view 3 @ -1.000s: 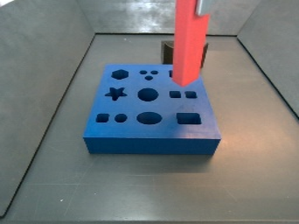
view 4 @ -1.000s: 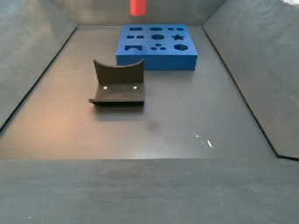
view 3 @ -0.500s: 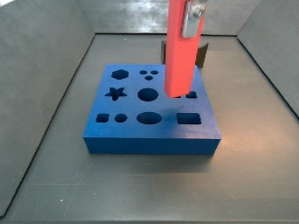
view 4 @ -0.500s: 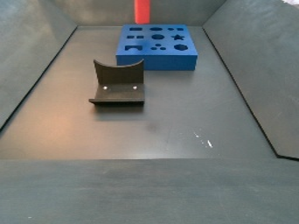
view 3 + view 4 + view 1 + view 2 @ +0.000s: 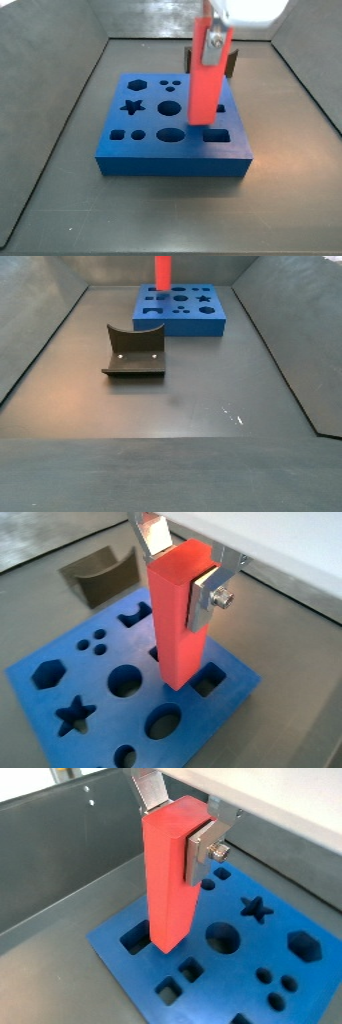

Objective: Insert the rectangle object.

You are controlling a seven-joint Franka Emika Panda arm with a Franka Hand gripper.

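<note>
A dark fixture stands on the floor near the blue block. Above the block, the gripper has its silver fingers clamped on the upright rectangle object, whose lower end hangs just over the block's rectangular hole.

Both cameras on my wrist look steeply down along my gripper, close in, so the red-orange rectangle object I clamp runs through mid-frame over the blue block; each comes at the block from a different side. A side view sits near the block, looking down across it toward the back wall. A side view from the opposite end is far off, with the block small at upper centre and the fixture at centre left.
</note>
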